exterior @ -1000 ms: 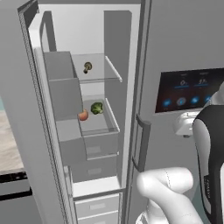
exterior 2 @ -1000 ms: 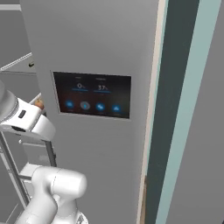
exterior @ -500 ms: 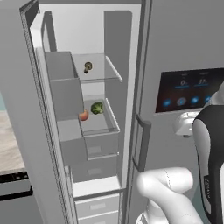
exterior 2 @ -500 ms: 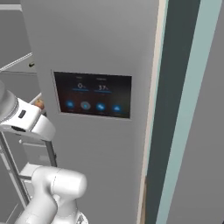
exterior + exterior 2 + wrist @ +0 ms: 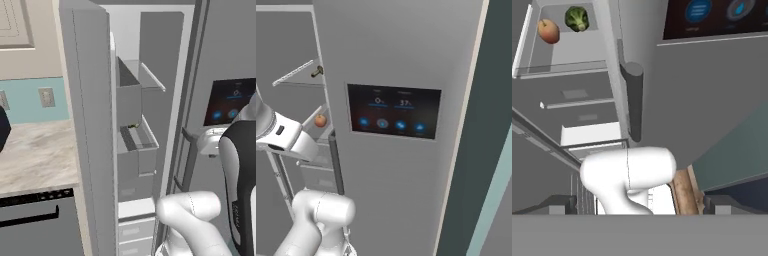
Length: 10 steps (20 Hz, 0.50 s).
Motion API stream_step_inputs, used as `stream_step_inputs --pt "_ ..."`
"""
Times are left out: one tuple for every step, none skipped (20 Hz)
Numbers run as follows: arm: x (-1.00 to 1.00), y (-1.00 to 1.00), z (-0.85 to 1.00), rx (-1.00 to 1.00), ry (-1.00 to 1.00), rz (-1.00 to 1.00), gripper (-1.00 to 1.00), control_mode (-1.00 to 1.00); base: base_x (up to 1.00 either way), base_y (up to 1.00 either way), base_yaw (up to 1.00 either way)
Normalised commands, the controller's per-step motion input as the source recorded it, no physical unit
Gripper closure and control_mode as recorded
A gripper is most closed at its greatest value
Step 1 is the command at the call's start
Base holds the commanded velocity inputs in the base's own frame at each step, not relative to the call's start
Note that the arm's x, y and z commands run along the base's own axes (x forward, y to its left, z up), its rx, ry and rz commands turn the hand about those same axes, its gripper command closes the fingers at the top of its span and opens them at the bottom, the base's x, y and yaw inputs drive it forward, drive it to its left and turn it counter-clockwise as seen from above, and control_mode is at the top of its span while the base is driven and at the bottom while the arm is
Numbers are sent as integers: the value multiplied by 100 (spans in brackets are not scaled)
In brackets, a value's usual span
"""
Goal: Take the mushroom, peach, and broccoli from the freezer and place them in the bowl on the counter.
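The gripper [image 5: 640, 202] shows as two small dark finger tips at the bottom of the hand view, spread wide apart with nothing between them. Toward the upper left of that view the freezer [image 5: 572, 70] stands open, its smooth white interior crossed by thin clear shelves. On one shelf the peach [image 5: 548, 31], round and orange-red with a yellow blush, lies just beside the broccoli [image 5: 576, 18], a bumpy dark green floret; whether they touch is unclear. A matte grey cylindrical handle [image 5: 633, 100] runs down the frame's middle, and a glossy dark dispenser panel [image 5: 712, 17] with blue icons fills the upper right. In the right base view the mushroom [image 5: 317, 72] is a tiny brownish speck on the upper shelf at left, the peach below it. In the left base view the beige marbled tabletop [image 5: 35, 155] spreads at middle left beside the flat grey freezer door [image 5: 87, 125].
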Motion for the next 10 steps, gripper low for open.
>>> stream_step_inputs --pt "0 0 0 0 0 0 -100 100 9 20 4" --pt "0 0 0 0 0 0 -100 100 23 18 4" --pt "0 0 0 0 0 0 -100 100 35 18 1" --pt "0 0 0 0 0 0 -100 100 40 20 0" --pt "0 0 0 0 0 0 -100 100 40 23 0" --pt "0 0 0 0 0 0 -100 100 14 37 2" --pt "0 0 0 0 0 0 -100 100 8 38 3" --pt "0 0 0 0 0 0 -100 100 11 39 3" --pt "0 0 0 0 0 0 -100 100 8 52 2" --pt "0 0 0 0 0 0 -100 100 6 57 2"
